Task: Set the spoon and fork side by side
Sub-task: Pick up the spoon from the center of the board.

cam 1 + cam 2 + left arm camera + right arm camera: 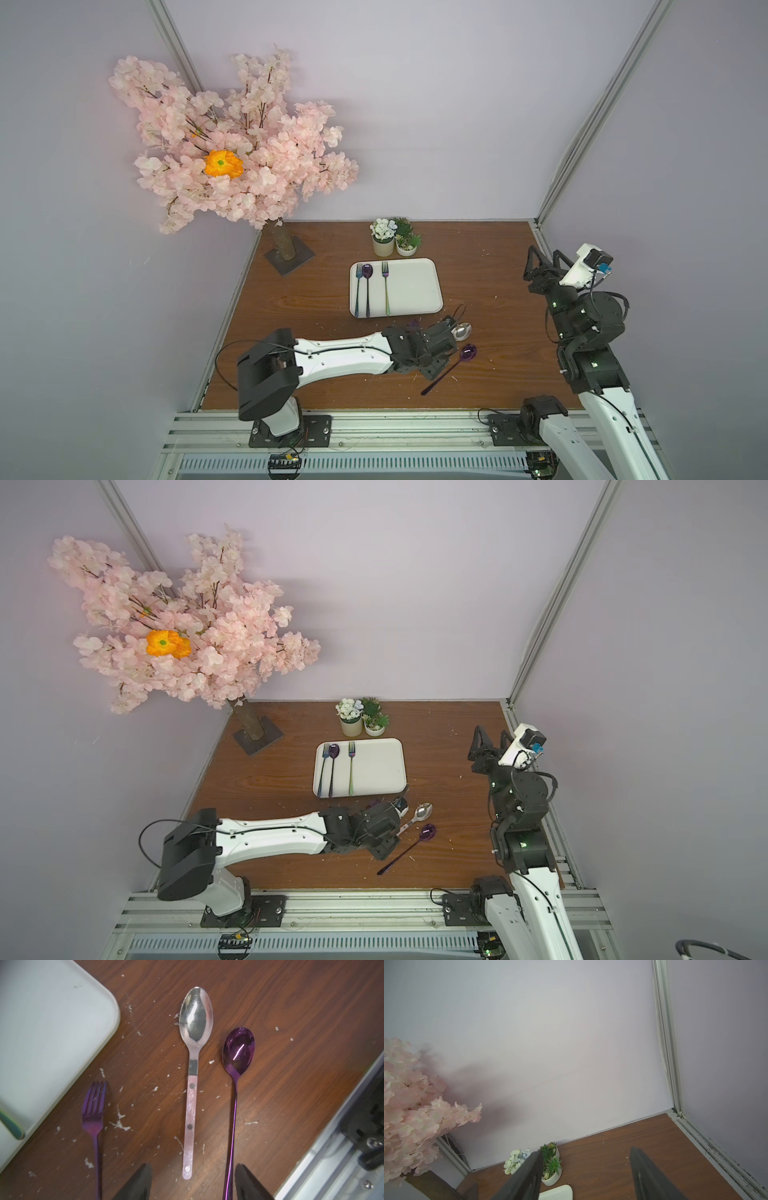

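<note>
Left gripper (192,1166) hovers low over the scuffed wooden table (311,1022), jaws spread wide and holding nothing. The ends of two handles lie between its black fingers (141,1184). One is the silver spoon (195,1020), with a mirror bowl and a flat, riveted pinkish handle. The other is the glossy purple spoon (239,1049), thin-stemmed. The purple fork (93,1113) lies parallel, nearer the smooth white tray (52,1022). Right gripper (586,1150) is raised, open, empty.

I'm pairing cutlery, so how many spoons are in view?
3. A dark spoon on the tray; a silver spoon and a purple spoon on the table by the left gripper. The arm may hide more.
</note>
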Controlling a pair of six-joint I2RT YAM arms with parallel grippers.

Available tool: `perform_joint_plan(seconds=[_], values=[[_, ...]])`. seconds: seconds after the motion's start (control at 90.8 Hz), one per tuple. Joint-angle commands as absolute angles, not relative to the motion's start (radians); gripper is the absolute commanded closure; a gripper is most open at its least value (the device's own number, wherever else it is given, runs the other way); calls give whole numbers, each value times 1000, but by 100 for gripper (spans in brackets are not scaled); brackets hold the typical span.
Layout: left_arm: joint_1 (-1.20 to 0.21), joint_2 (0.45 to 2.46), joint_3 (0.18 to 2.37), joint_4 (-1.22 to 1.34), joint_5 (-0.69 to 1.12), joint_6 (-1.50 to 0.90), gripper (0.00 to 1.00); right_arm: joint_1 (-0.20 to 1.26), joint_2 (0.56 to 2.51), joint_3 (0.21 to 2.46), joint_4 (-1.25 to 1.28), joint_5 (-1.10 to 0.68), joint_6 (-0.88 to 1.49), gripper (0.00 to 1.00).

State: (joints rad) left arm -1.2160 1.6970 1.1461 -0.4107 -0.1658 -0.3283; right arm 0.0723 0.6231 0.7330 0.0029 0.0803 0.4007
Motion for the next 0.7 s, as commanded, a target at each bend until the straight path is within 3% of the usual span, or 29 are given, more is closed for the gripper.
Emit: perform_joint_plan(seconds=[0.0, 0.694], values=[[-1218, 1792, 1239, -376, -201, -269, 36, 71, 625, 769, -39, 81, 401, 31], [-1143, 2003, 1325, -429, -38, -247, 54, 71, 572, 737, -28, 87, 374, 31]])
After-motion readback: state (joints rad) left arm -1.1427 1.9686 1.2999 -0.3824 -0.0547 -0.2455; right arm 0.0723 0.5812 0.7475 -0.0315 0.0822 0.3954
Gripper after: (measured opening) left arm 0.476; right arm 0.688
